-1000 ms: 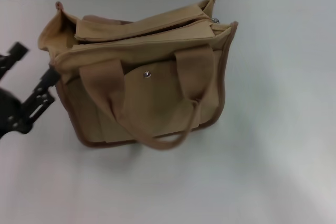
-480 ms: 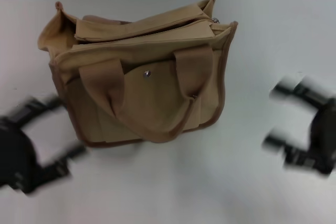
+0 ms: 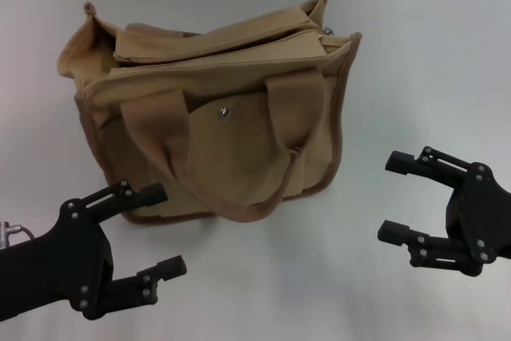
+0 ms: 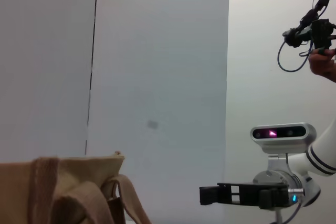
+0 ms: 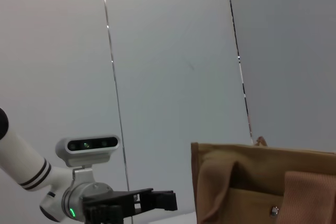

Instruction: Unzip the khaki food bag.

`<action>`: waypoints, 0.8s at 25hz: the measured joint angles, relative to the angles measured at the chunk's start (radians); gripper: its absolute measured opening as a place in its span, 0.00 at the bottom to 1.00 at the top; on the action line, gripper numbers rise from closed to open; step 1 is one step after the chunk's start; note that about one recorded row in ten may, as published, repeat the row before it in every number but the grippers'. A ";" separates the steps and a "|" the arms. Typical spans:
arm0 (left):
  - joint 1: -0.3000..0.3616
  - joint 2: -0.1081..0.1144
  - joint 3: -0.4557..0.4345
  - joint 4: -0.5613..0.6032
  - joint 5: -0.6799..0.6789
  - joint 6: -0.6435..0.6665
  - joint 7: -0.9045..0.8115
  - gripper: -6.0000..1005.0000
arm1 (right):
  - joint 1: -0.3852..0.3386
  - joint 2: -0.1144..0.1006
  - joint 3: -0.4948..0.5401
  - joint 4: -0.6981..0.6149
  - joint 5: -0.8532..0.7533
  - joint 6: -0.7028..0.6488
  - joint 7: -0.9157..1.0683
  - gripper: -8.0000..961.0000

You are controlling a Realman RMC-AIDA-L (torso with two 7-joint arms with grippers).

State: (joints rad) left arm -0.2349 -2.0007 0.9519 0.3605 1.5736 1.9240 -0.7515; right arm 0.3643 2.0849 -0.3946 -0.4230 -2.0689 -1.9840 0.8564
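**Both grippers low & clear of bag; zipper state hard to read**

We see the khaki food bag standing upright on the white table, toward the far left-centre of the head view, handles flopped over its front face and a snap showing on the front pocket. Left gripper sits near the bag's lower left corner, fingers spread wide, holding nothing, not touching the fabric. Right gripper hovers well right of the bag, fingers also spread apart, empty.

Step in hand, as we judge it: neither arm is on the bag, so this fits either arms coming in to start on the zip, or arms backed off w/ the zip already run. The zipper pull appears to sit at the bag's far right top corner, and a dark slit runs along the top between the two fabric lips. Looks parted to us, but we can't confirm teeth are separated along the whole length.

If the zip is shut, next move would need one gripper to steady the bag and the other to pinch that small pull; a fine, precise grasp.

Hidden/unclear: bag's inside, its back face, the zip teeth. Wrist views show the bag's edges and the opposite arm, not their own fingers.
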 joint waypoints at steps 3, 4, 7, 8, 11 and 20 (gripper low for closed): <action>0.002 0.000 -0.003 0.000 -0.002 0.000 0.001 0.81 | 0.003 0.000 0.000 0.006 0.000 0.012 0.000 0.88; 0.002 0.000 -0.003 0.000 -0.002 0.000 0.001 0.81 | 0.004 0.001 0.001 0.008 0.001 0.016 -0.001 0.88; 0.002 -0.001 -0.004 0.001 -0.003 0.000 0.002 0.81 | 0.008 0.002 0.001 0.009 0.002 0.024 -0.004 0.88; 0.002 -0.001 -0.004 0.001 -0.003 -0.001 0.002 0.81 | 0.008 0.002 0.001 0.010 0.002 0.025 -0.004 0.88; 0.000 -0.002 -0.008 0.001 -0.003 -0.002 0.002 0.81 | 0.010 0.002 0.001 0.011 0.002 0.030 -0.005 0.88; -0.004 -0.006 -0.013 0.002 -0.001 -0.004 0.004 0.80 | 0.010 0.001 0.002 0.029 0.005 0.036 -0.019 0.88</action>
State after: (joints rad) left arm -0.2393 -2.0064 0.9387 0.3621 1.5722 1.9204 -0.7480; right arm 0.3742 2.0862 -0.3924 -0.3940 -2.0644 -1.9475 0.8374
